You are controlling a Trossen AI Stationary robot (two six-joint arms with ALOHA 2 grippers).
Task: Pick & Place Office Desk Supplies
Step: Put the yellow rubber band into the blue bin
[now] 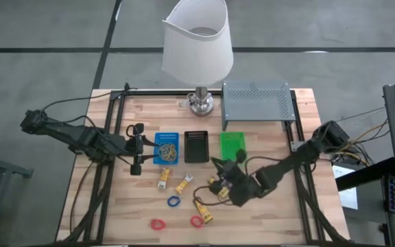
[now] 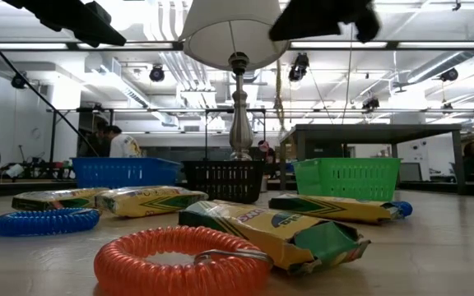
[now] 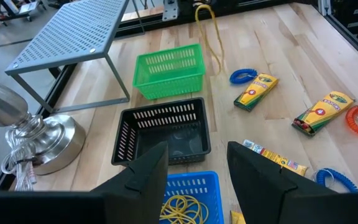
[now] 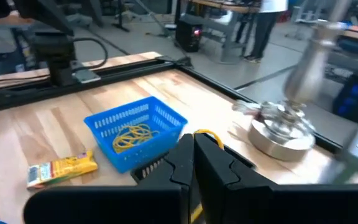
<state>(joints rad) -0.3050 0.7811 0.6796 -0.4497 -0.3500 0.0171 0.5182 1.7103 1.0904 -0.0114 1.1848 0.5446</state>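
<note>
Your left gripper [image 1: 137, 147] hovers at the left edge of the blue tray [image 1: 166, 148], fingers [image 3: 143, 174] parted partway and holding nothing; from its wrist you look down past them onto that tray, where a tangle of tan rubber bands [image 1: 168, 149] lies.

Your right gripper [image 4: 193, 155] sits over the middle of the table, just near of the black tray [image 1: 197, 146] and the green tray [image 1: 232, 145], its fingers pressed together. A thin yellow loop [image 4: 207, 136] shows at their tips in the right wrist view; it looks like a rubber band pinched there, though you cannot tell for certain.

The three trays stand in a row, blue on the left, black in the middle, green on the right. Behind them are a lamp [image 1: 199, 48] with a white shade and, to its right, a grey perforated shelf [image 1: 255, 99].

The loose supplies lie on the wood nearer than the trays. Two yellow crayon packets [image 1: 173, 181] rest side by side below the blue tray, another packet [image 1: 204, 212] lies nearer still, and more sit beside the right gripper. A blue coil ring [image 1: 174, 202] lies between the packets; two red coil rings [image 1: 158, 224] rest close to the near edge, well apart from the trays.

A person stands in the room beyond the table, seen in the low view.
</note>
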